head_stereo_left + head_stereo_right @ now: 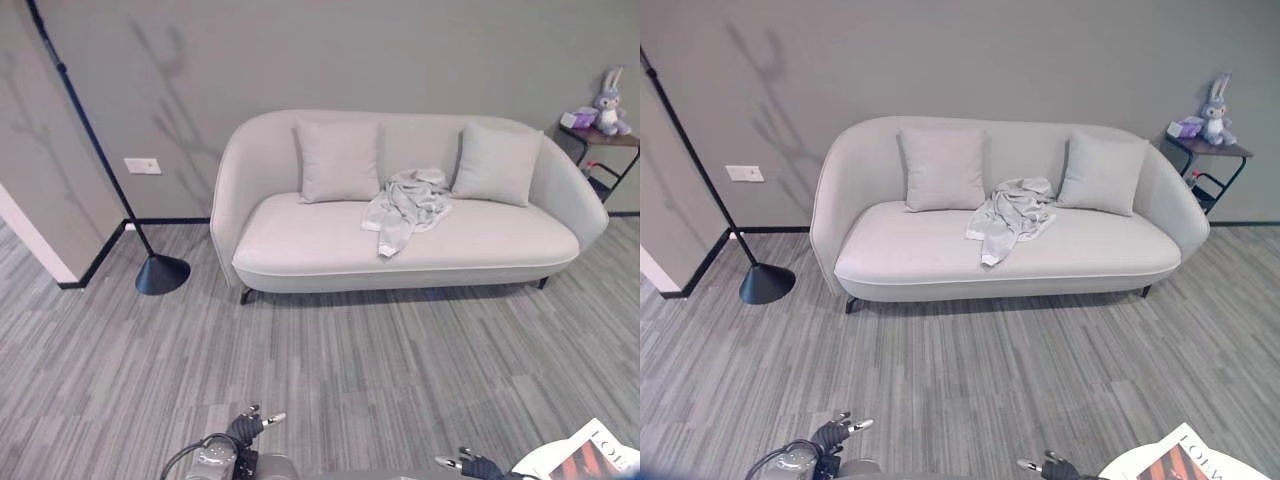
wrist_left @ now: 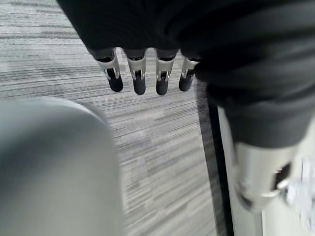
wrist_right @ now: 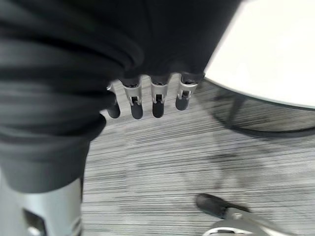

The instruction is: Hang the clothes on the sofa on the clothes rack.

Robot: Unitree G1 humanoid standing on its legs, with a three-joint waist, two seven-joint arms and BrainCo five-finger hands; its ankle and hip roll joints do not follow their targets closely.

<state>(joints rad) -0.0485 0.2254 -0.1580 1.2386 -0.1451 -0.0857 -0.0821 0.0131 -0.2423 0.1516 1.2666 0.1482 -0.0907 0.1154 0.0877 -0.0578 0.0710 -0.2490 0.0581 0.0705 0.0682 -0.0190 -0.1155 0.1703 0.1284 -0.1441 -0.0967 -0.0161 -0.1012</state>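
Clothes (image 1: 405,207) lie crumpled on the sofa (image 1: 300,240) seat between two cushions. Left hand (image 2: 138,73) and right hand (image 3: 147,96) hang low over the floor, fingers relaxed, holding nothing.

The pale grey curved sofa (image 1: 420,250) is matt woven cloth, as are its two square cushions (image 1: 338,160); the crumpled light grey garment (image 1: 405,207) looks soft jersey; the striped grey floor (image 1: 350,370) is rough carpet; the black clothes-rack base (image 1: 162,273) is matt metal

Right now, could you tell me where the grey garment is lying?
The crumpled grey garment lies on the sofa seat, right of centre, between the two cushions and nearer the right cushion.
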